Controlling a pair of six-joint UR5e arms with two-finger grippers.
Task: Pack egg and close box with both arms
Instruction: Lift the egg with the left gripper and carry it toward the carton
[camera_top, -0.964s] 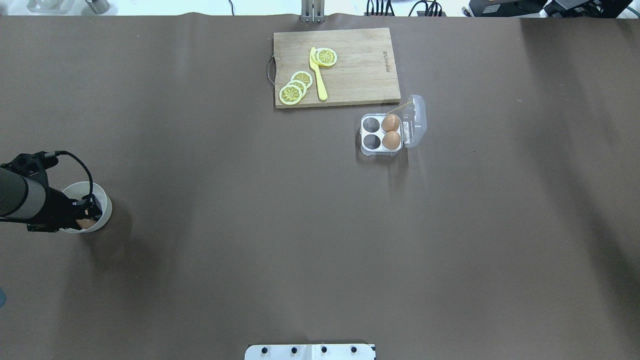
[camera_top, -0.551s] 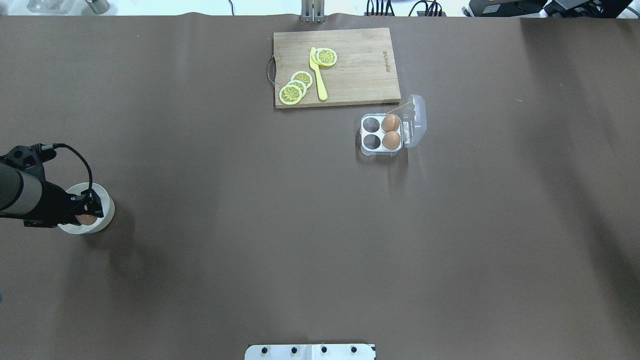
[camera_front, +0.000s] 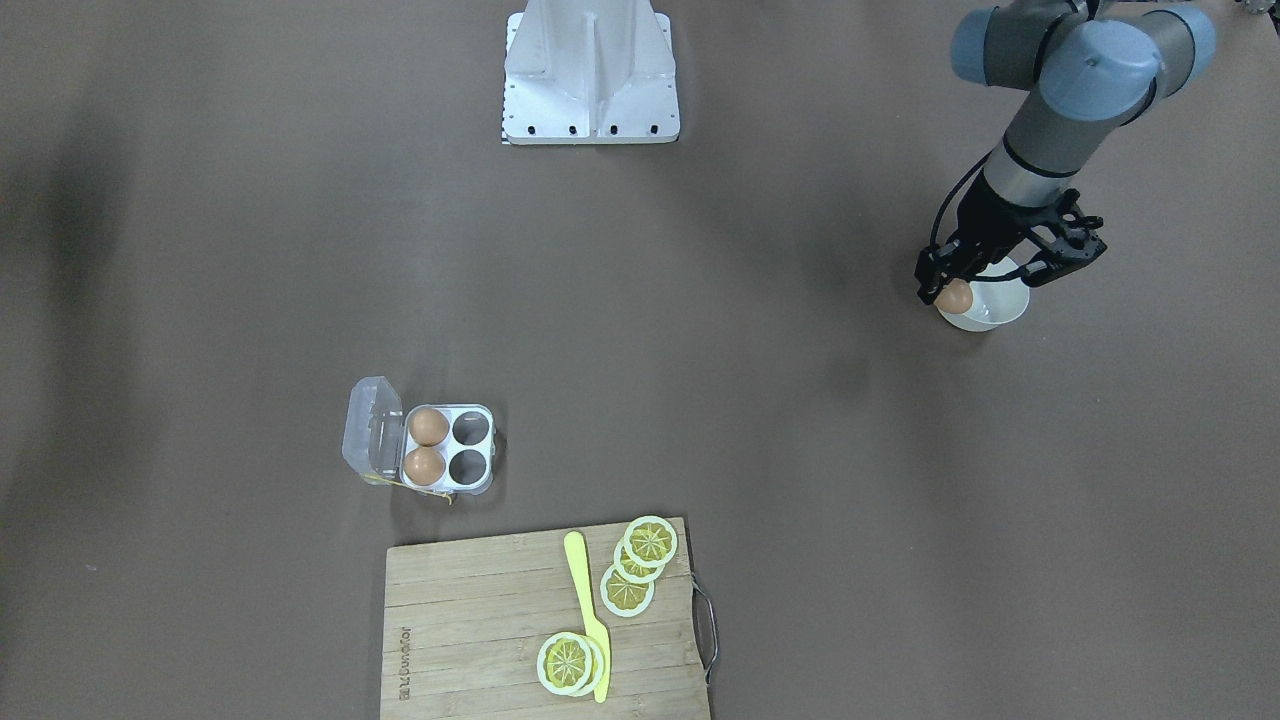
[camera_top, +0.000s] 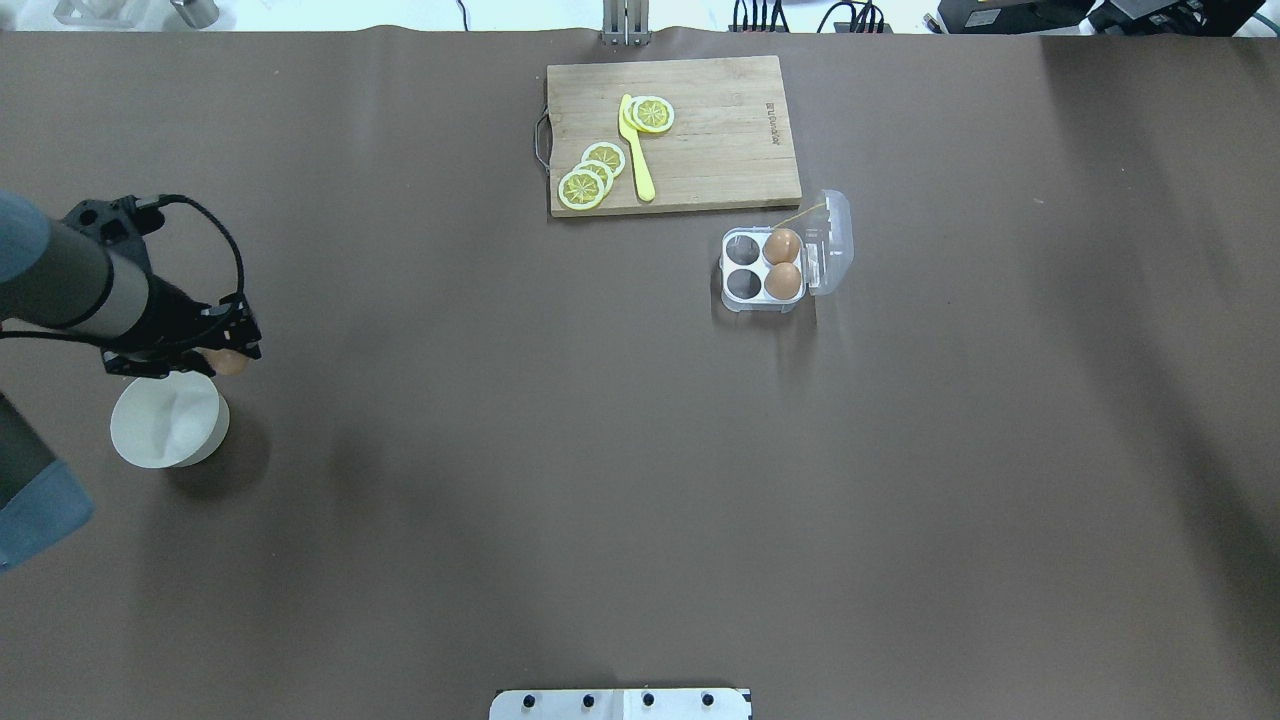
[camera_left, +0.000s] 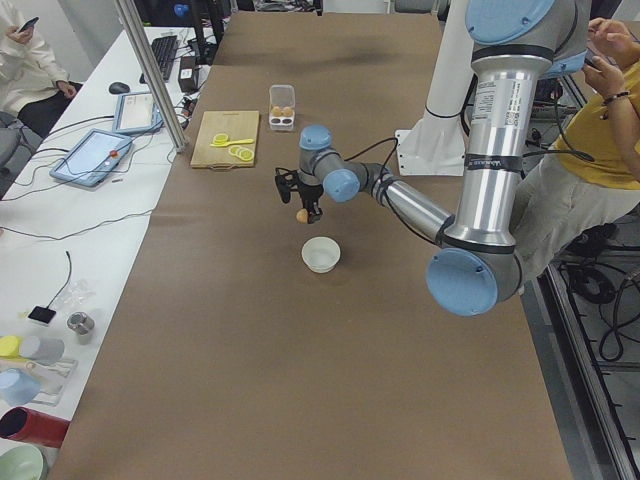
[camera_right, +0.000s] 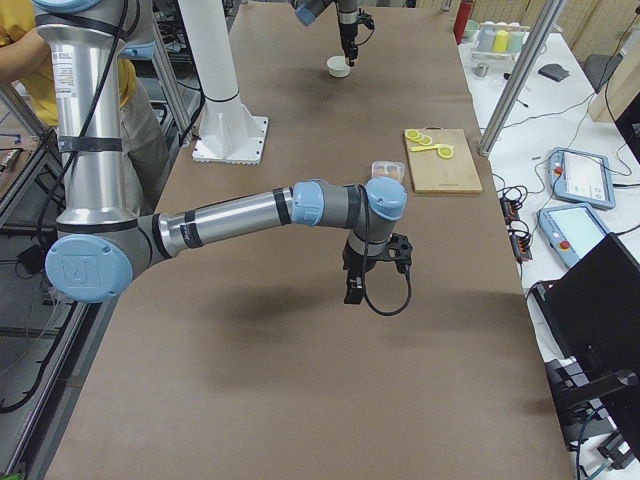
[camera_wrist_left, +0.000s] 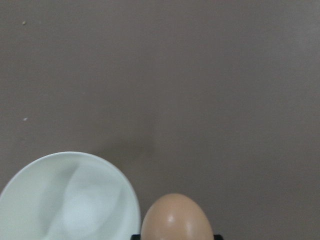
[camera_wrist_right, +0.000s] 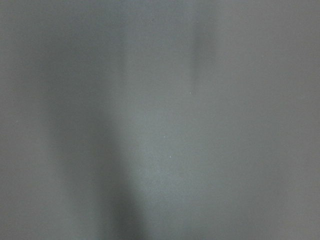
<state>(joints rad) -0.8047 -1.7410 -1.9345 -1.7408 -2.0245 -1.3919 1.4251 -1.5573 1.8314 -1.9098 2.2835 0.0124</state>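
Note:
My left gripper (camera_top: 228, 361) is shut on a light-brown egg (camera_top: 230, 363) and holds it in the air just beyond the rim of the white bowl (camera_top: 165, 425). The egg also shows in the front view (camera_front: 955, 296) and the left wrist view (camera_wrist_left: 176, 220). The box (camera_top: 724, 270) stands open near the table's middle, its clear lid (camera_top: 833, 240) folded back to the right. Two eggs (camera_top: 783, 263) fill its right cells; the two left cells (camera_top: 743, 268) are empty. My right gripper (camera_right: 352, 293) is empty; it shows only in the exterior right view, so I cannot tell whether it is open or shut.
A wooden cutting board (camera_top: 720, 130) with lemon slices (camera_top: 590, 175) and a yellow knife (camera_top: 636, 150) lies just behind the box. The white fixed base (camera_front: 592, 70) stands at the robot's edge. The bowl looks empty in the left wrist view (camera_wrist_left: 65, 200).
My left gripper has risen out of the bowl with the egg and moved away from the robot, past the bowl's far rim. The box has not moved.

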